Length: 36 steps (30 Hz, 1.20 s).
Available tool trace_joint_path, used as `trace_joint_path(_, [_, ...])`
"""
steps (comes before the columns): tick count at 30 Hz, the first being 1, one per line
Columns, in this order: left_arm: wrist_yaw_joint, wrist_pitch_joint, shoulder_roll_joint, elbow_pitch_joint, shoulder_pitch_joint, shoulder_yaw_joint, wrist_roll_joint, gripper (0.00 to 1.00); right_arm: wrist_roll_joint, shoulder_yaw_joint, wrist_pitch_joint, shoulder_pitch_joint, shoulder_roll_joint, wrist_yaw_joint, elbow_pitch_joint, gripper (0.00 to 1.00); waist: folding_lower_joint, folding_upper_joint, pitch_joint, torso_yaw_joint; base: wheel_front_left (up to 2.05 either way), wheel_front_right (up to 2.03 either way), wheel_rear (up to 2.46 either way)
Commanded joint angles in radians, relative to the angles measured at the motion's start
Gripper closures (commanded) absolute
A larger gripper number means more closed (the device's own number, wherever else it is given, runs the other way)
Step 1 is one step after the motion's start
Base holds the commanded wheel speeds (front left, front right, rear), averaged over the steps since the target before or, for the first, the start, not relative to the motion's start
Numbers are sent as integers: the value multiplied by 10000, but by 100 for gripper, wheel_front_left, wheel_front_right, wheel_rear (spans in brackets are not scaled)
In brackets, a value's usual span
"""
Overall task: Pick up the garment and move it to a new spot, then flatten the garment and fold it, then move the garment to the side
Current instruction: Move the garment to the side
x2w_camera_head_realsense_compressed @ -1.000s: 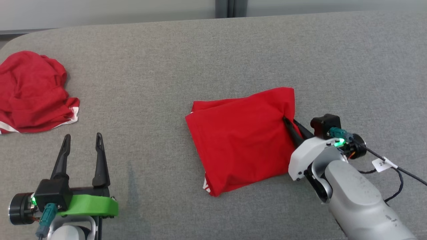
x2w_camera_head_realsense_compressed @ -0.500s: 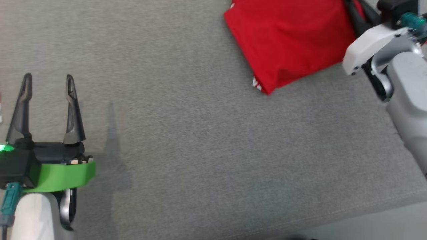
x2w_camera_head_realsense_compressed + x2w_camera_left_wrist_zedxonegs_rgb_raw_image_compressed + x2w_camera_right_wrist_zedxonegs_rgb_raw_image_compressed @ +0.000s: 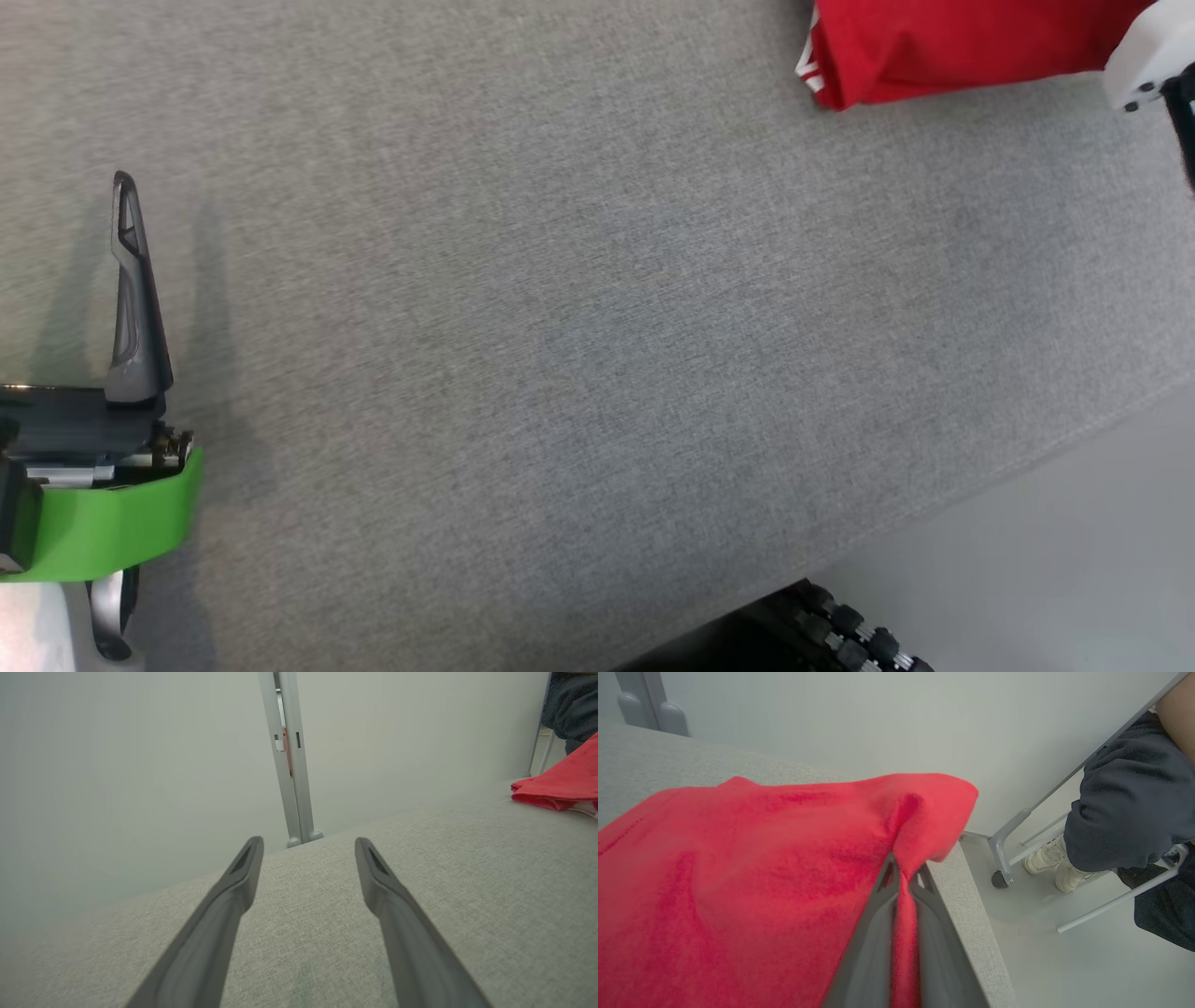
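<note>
Here, right hand (image 3: 905, 870) pinches garment (image 3: 738, 868) — apparently folded; left hand (image 3: 308, 845) gapes.

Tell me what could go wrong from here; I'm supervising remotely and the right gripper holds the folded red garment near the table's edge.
1. The right gripper pinches only a small bunch of the garment; a pull could undo the fold or slip free.
2. That corner sits by the table edge; released there, it may slide off.
3. A person's shoes stand just beyond; a wide swing could come close.
</note>
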Motion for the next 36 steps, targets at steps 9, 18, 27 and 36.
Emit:
trace_joint_path(9, [-30, 5, 422, -564, -153, -96, 90, 0, -311, -51, -69, -1475, -157, -14, 1024, 100, -1, -1, 1346, -835, 0, 0, 0])
trace_joint_path(18, [103, 18, 430, -706, -172, -161, 17, 0, -928, -770, -67, -2602, -234, -14, 2515, 100, -1, -1, 1676, -415, 0, 0, 0])
trace_joint_path(27, [222, 22, 394, -437, -245, -192, -103, 0, -2290, -2155, -66, -2720, -247, -14, 2640, 0, -1, -1, 1767, -118, 0, 0, 0])
trace_joint_path(36, [415, 12, -79, 117, -76, -240, -525, 0, -3420, -3922, -67, -1023, 377, -14, -145, 0, -1, -1, 377, 409, 0, 0, 0])
